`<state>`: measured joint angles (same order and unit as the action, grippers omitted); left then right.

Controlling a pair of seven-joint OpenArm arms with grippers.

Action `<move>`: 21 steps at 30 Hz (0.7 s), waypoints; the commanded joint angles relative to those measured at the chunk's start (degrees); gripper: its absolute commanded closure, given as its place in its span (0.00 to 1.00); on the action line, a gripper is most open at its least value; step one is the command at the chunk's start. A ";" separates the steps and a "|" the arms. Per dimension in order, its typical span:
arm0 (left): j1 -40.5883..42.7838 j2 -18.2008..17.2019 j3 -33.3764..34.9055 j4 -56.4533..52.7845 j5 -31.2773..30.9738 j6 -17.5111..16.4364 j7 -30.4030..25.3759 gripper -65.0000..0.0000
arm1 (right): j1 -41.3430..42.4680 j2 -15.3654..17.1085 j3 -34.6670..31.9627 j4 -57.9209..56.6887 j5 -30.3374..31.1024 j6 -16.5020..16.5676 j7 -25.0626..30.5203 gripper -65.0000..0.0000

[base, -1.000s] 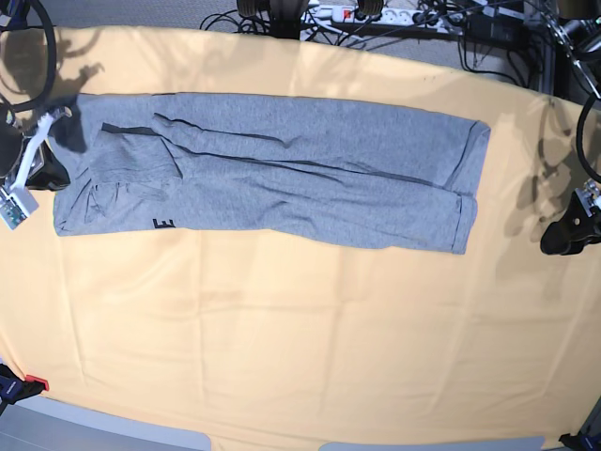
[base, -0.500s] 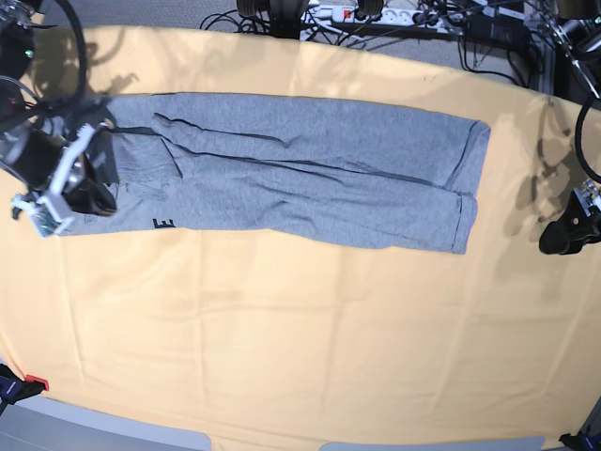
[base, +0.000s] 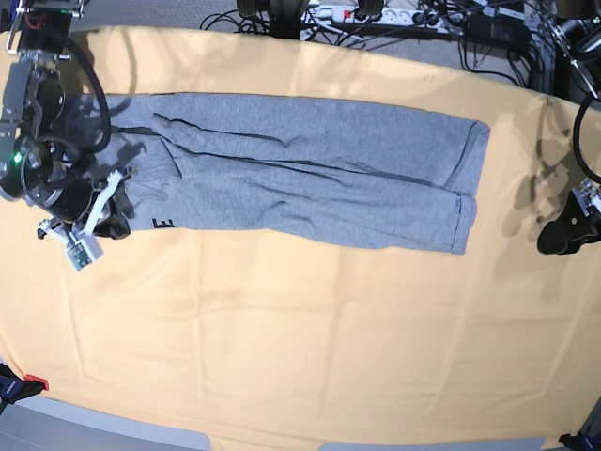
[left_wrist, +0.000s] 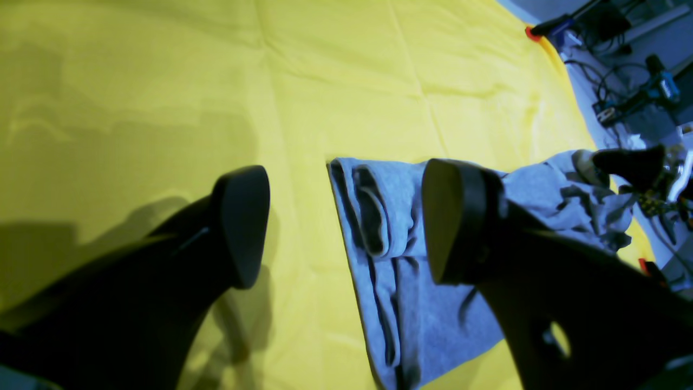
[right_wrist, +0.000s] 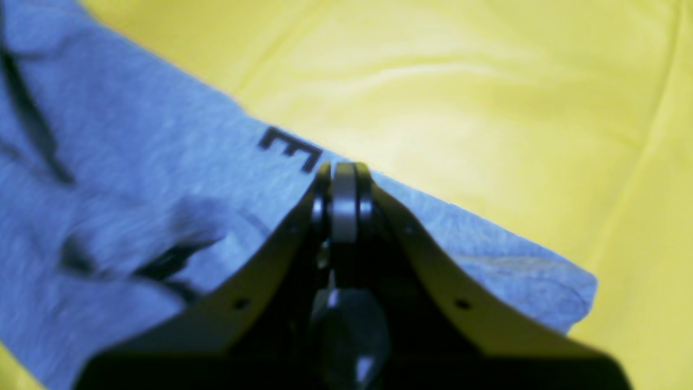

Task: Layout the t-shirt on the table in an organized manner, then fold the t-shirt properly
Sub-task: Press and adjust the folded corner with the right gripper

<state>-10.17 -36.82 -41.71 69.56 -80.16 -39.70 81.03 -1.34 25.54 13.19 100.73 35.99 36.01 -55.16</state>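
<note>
**T-shirt** (base: 310, 183): heather-grey knit, lying as a long narrow band across the far half of the table (base: 300, 338). It is folded lengthwise, with several dark crease lines running along its length. The end nearer the left arm is squared off, with a rolled hem edge; in the left wrist view this end shows as stacked layers with tubular folds (left_wrist: 379, 227). The other end is bunched and rumpled. A single black block capital "E" (right_wrist: 289, 149) sits at the near long edge, close to the bunched end; the rest of the lettering is out of sight.

**Table**: pale yellow-orange cloth cover with faint creases, bare around the shirt on all sides.

**Right gripper** (right_wrist: 342, 179): over the bunched end, fingers pressed together in the air well above the shirt's near edge just beside the "E". The fingertips meet with no gap; no cloth is pinched between them.

**Left gripper** (left_wrist: 346, 222): jaws spread wide, nothing between them, off the squared end, apart from the cloth.
</note>
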 commanded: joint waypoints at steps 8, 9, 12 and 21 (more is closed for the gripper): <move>-0.94 -1.55 -0.42 0.83 -1.55 -0.30 -1.03 0.30 | 2.82 1.01 0.35 -3.65 1.86 3.99 -8.02 1.00; -0.94 -1.57 -0.42 0.83 -1.53 -0.30 -1.03 0.30 | 2.97 1.11 0.35 -3.65 0.11 3.99 -9.66 1.00; -0.92 -1.57 -0.42 0.83 -1.33 -0.30 -1.03 0.30 | 2.91 2.71 0.35 -3.65 -2.86 1.44 -12.37 1.00; -0.94 -1.57 -0.42 0.83 -1.40 -0.30 -1.03 0.30 | 2.91 7.43 0.35 -3.61 -6.03 -6.16 -20.50 1.00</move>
<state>-10.17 -36.82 -41.71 69.56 -80.14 -39.72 81.01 0.62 31.79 13.21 96.25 29.78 29.67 -75.99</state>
